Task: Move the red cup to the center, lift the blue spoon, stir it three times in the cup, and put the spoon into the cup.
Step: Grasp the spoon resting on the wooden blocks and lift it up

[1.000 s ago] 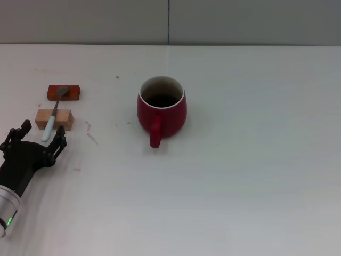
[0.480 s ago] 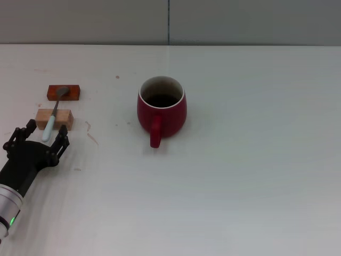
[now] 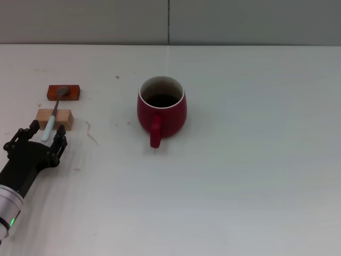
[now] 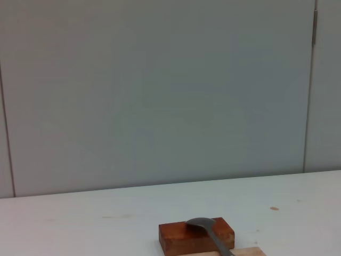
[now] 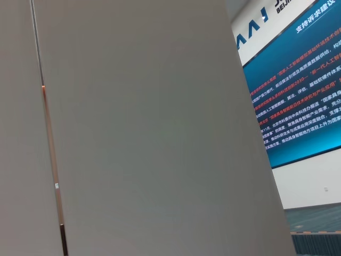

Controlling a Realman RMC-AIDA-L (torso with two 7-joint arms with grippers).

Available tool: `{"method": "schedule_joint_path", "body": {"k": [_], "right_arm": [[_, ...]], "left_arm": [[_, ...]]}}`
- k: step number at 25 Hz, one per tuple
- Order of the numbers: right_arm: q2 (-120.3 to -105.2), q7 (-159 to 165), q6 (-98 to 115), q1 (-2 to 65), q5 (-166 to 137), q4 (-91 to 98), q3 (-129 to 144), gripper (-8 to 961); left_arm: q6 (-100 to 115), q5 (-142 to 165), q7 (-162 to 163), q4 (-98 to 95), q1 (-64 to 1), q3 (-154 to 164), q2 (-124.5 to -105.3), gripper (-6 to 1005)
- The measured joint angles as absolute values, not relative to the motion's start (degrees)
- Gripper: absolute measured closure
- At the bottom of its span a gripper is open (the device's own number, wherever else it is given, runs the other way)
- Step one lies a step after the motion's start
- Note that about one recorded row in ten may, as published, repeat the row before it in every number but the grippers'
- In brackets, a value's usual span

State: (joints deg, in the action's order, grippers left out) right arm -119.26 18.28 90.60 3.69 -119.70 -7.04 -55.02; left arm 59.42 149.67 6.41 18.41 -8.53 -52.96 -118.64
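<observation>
While the cup sits mid-desk, well off to the right of the left claw, the spoon lies just ahead of its spread fingers, handle end nearest, long axis running away across two blocks.

A plain white counter fills the head view, marked with a few faint reddish scuffs, and ends at a grey panelled wall split by a thin vertical seam. In the right wrist view, a pale partition stands before a large blue display screen bearing white text, with a white wall below it.
</observation>
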Motion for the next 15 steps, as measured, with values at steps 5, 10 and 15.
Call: {"method": "schedule_joint_path", "body": {"k": [5,10,15], "right_arm": [[-119.26,18.3,90.6,3.7,-119.7,-7.1,-55.0,173],[-119.26,18.3,90.6,3.8,-119.7,-7.2,-55.0,173],[-119.26,18.3,90.6,3.8,-119.7,-7.2,-55.0,173]], "left_arm": [[59.5,149.7,6.4,18.4,-8.7,-52.7,-118.65,408],[59.2,149.7,6.4,18.5,-8.8,-52.6,-118.65,408],[59.2,149.6,6.4,18.5,-8.8,-52.6,-118.65,408]]}}
